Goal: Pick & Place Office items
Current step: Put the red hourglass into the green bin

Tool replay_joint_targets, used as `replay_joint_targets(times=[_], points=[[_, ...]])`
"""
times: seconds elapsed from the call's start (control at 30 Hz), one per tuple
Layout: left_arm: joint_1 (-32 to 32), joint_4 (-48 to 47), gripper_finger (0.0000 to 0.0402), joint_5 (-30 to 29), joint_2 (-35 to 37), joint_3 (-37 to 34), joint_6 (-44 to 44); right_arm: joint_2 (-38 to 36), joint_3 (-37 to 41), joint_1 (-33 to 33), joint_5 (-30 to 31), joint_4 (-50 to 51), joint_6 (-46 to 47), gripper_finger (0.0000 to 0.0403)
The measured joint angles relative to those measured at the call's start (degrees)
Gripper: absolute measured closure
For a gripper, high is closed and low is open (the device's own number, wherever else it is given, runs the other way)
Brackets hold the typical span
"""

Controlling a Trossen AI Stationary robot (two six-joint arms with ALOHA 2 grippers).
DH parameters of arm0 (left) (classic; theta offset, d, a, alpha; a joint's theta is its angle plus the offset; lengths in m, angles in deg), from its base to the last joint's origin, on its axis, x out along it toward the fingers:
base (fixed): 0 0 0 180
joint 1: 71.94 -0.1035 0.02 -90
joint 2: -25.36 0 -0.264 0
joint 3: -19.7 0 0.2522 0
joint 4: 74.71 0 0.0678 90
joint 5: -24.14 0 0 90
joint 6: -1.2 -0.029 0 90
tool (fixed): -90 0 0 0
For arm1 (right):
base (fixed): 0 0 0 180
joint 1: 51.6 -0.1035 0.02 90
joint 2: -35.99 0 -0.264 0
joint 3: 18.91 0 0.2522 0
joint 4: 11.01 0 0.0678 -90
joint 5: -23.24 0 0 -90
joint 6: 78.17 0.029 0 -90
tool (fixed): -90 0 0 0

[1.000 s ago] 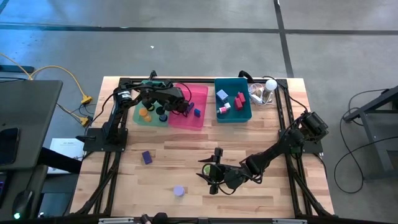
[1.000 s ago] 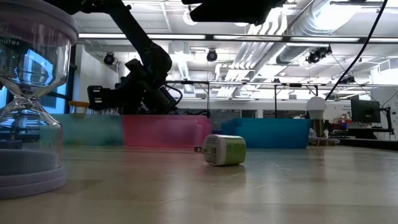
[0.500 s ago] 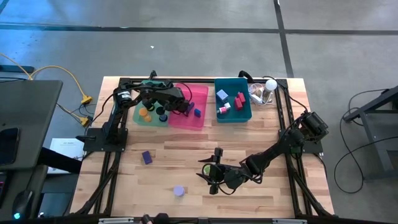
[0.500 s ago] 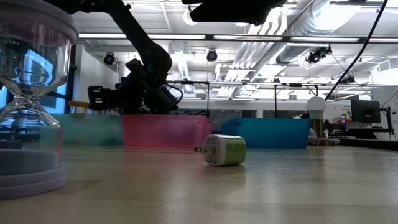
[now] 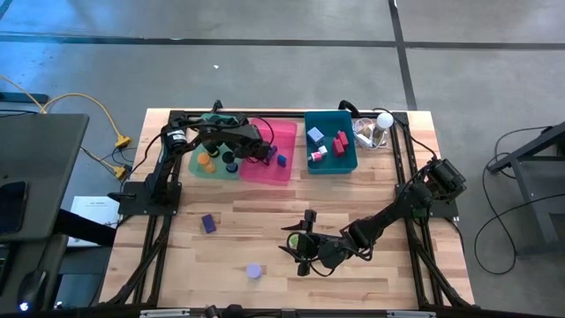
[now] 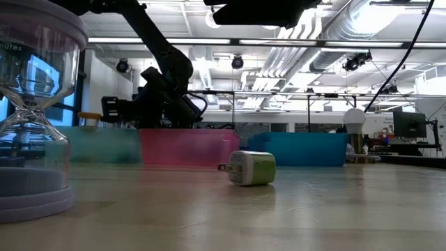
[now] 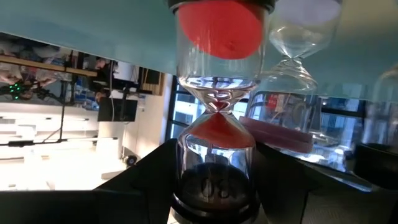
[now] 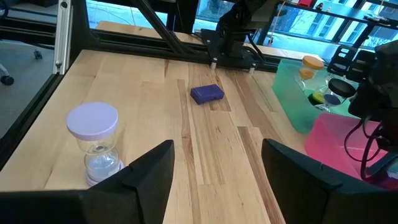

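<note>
The left tool [image 5: 256,150] hangs over the green and pink bins, grasping a red-sand hourglass [image 7: 216,118], its base hidden between the fingers; the right tool [image 5: 303,248] stands released above the charger [image 6: 249,168] on the tabletop [image 5: 371,194]; the lavender hourglass [image 8: 94,142] stands apart.

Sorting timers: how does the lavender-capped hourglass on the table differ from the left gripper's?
The lavender-capped hourglass stands free on the table; the red-sand hourglass is clamped in the left gripper. The first has a lavender cap and pale-looking sand, the second a black cap and red sand. Both have clear glass bulbs.
</note>
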Motion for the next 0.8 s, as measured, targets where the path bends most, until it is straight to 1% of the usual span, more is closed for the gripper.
replay_joint_targets(times=[0.2,0.47,0.63,0.8], points=[[0.3,-0.2,0.0211,0.1,0.0,0.0,0.2,0.0,0.0,0.0,0.0,0.2,0.0,0.0172],[-0.2,-4.1,0.0211,0.8,-0.3,0.0,2.6,0.0,0.0,0.0,0.0,0.3,0.0,0.0172],[-0.3,-4.3,0.0211,0.8,-0.3,0.0,3.0,0.0,0.0,0.0,0.0,0.3,0.0,0.0172],[-0.3,-4.3,0.0194,0.6,-0.2,0.0,3.2,0.0,0.0,0.0,0.0,0.3,0.0,0.0172]])
